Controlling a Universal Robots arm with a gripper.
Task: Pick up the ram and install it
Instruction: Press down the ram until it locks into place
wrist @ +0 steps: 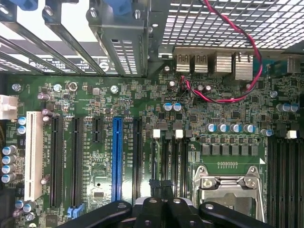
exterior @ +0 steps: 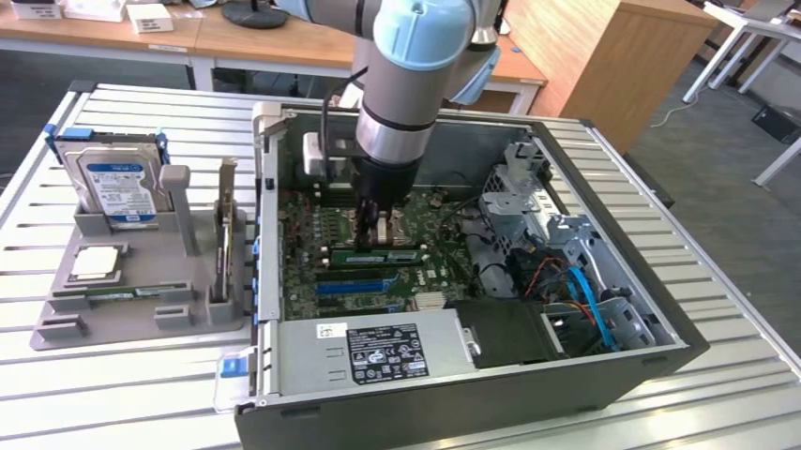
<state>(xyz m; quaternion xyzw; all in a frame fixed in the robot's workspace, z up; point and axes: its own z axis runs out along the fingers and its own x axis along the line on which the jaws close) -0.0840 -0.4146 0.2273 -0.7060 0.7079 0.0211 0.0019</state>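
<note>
A green ram stick (exterior: pixel 383 255) with dark chips stands on edge in a slot of the motherboard (exterior: pixel 328 281) inside the open computer case. My gripper (exterior: pixel 371 240) hangs straight down over it, its shut fingertips at the stick's top edge. In the wrist view, the gripper (wrist: pixel 160 186) shows dark fingers (wrist: pixel 153 190) pressed together above the memory slots (wrist: pixel 172 159), beside the processor socket (wrist: pixel 227 183). Whether the fingers pinch the stick or only rest on it, I cannot tell. A second ram stick (exterior: pixel 119 293) stands on edge in the grey holder tray.
The grey tray (exterior: pixel 75 319) at the exterior view's left holds an upright blue-labelled hard drive (exterior: pixel 119 183), an upright expansion card (exterior: pixel 225 239) and a processor chip (exterior: pixel 97 263). Case walls (exterior: pixel 265 206), a power supply (exterior: pixel 375 349) and a drive cage with cables (exterior: pixel 564 272) surround the motherboard.
</note>
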